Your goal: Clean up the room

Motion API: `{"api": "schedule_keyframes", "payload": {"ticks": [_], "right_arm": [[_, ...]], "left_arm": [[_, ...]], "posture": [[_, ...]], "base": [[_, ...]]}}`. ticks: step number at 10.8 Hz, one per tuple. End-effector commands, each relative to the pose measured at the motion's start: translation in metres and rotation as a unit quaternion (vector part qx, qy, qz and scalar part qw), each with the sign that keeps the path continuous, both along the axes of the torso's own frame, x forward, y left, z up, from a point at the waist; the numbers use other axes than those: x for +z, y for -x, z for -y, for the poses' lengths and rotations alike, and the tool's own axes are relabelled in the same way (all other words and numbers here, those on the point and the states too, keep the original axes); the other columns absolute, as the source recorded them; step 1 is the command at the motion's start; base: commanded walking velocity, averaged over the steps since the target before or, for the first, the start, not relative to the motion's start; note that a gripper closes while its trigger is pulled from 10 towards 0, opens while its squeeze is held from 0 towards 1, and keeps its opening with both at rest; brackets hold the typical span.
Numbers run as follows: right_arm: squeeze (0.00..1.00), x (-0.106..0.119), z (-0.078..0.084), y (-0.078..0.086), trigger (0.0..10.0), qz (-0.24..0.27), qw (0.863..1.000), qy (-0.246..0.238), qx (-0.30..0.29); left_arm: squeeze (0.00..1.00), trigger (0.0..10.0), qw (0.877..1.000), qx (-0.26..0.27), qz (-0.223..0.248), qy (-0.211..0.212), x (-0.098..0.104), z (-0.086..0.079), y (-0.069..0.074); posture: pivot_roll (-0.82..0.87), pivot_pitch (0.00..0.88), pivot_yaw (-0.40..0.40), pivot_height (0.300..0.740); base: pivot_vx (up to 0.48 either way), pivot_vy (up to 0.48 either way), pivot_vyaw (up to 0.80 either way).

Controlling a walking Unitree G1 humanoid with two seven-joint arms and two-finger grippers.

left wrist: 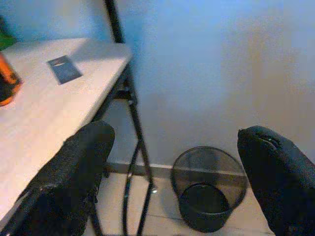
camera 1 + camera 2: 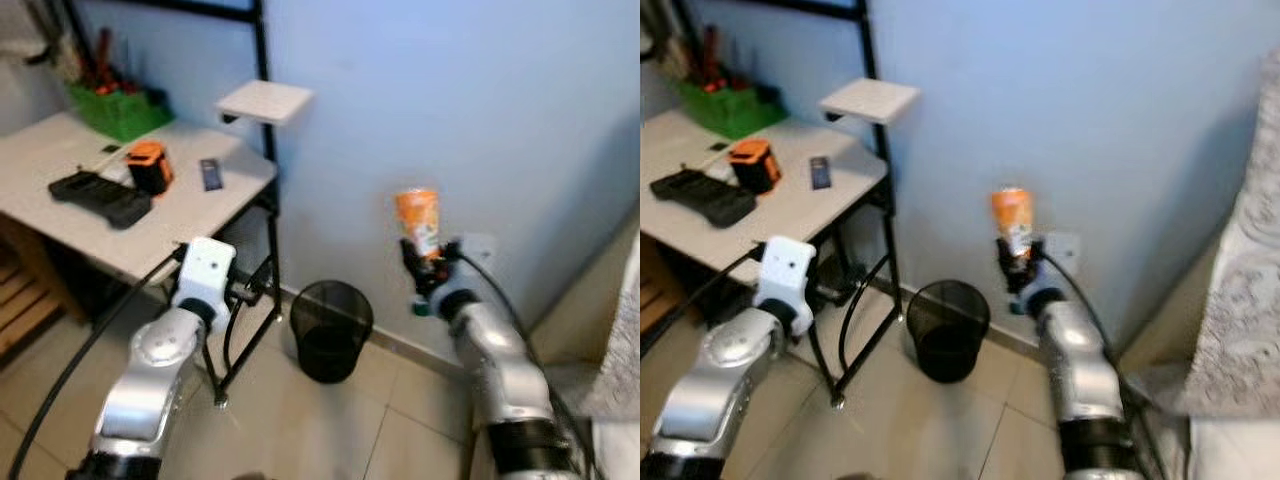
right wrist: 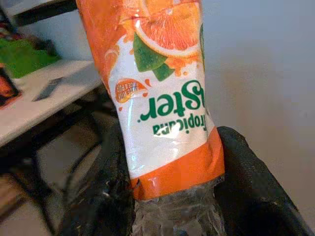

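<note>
My right gripper point(image 2: 1012, 262) clamps an orange bottle point(image 2: 1011, 222) upside down, near the blue wall point(image 2: 1070, 110). Black mesh bin point(image 2: 946, 328) on the tiles below, beside the desk point(image 2: 790, 215). My left arm point(image 2: 730, 360) is raised in front of the desk.

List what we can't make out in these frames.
- Orange bottle: cap end cut off by the right wrist view's edge; upside down, shut in the right gripper.
- Mesh bin: dark inside, contents unreadable.
- Green basket: contents blurred, too small.
- Left gripper: open; finger bases cut off.
</note>
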State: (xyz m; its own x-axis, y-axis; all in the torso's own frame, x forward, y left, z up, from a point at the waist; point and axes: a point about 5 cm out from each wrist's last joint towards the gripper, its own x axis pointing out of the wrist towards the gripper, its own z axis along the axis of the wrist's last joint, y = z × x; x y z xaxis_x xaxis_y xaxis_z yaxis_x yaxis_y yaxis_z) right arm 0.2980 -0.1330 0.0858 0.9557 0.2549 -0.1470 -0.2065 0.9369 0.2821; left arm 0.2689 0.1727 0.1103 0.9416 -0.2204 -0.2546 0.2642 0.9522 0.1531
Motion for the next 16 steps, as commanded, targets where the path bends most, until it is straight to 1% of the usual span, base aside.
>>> {"api": "schedule_keyframes", "payload": {"ticks": [1,3,7,9,11,13,14,15,16], "right_arm": [[0.00,0.001,0.004,-0.001,10.0,0.000,1.000,0.000,-0.006],[0.00,0.002,0.005,-0.002,10.0,0.001,1.000,-0.003,-0.009],[0.00,-0.003,0.008,-0.002,10.0,-0.012,1.000,0.012,-0.014],[0.00,-0.004,0.009,-0.002,10.0,-0.012,0.999,0.031,-0.015],[0.00,-0.005,0.008,-0.002,10.0,-0.016,0.999,0.033,-0.011],[0.00,-0.011,0.007,0.000,10.0,-0.039,0.998,0.044,0.003],[0.00,-0.014,0.007,0.001,10.0,-0.049,0.998,0.041,0.005],[0.00,-0.017,0.007,0.002,10.0,-0.059,0.997,0.051,0.013],[0.00,-0.024,0.007,0.005,10.0,-0.080,0.993,0.078,0.030]], "left_arm": [[0.00,10.0,1.000,0.001,0.001,0.001,0.001,0.002,-0.001],[0.00,10.0,1.000,0.002,0.000,0.001,0.002,0.001,-0.002],[0.00,10.0,1.000,0.003,-0.002,-0.002,0.002,-0.001,-0.002],[0.00,10.0,1.000,0.002,-0.003,-0.003,0.001,0.000,-0.002],[0.00,10.0,1.000,-0.002,-0.006,-0.006,0.000,-0.001,-0.002],[0.00,10.0,1.000,-0.008,-0.010,-0.010,-0.002,0.001,-0.001],[0.00,10.0,1.000,-0.010,-0.012,-0.010,-0.002,0.001,-0.001],[0.00,10.0,1.000,-0.011,-0.012,-0.010,-0.002,0.001,-0.001],[0.00,10.0,1.000,-0.012,-0.013,-0.011,-0.002,0.000,-0.001]], "posture": [[0.02,0.000,0.013,0.740],[0.02,0.000,0.012,0.740],[0.02,0.000,0.015,0.740],[0.02,0.000,0.015,0.740],[0.02,0.000,0.016,0.740],[0.02,0.000,0.017,0.740],[0.02,0.000,0.017,0.740],[0.02,0.000,0.018,0.740],[0.02,0.000,0.018,0.740]], "base": [[0.326,0.000,0.00],[0.338,0.000,0.00],[0.341,0.000,0.00],[0.339,0.000,0.00],[0.341,0.000,0.00],[0.337,0.000,0.00],[0.337,0.000,0.00],[0.337,0.000,0.00],[0.341,0.000,0.00]]}}
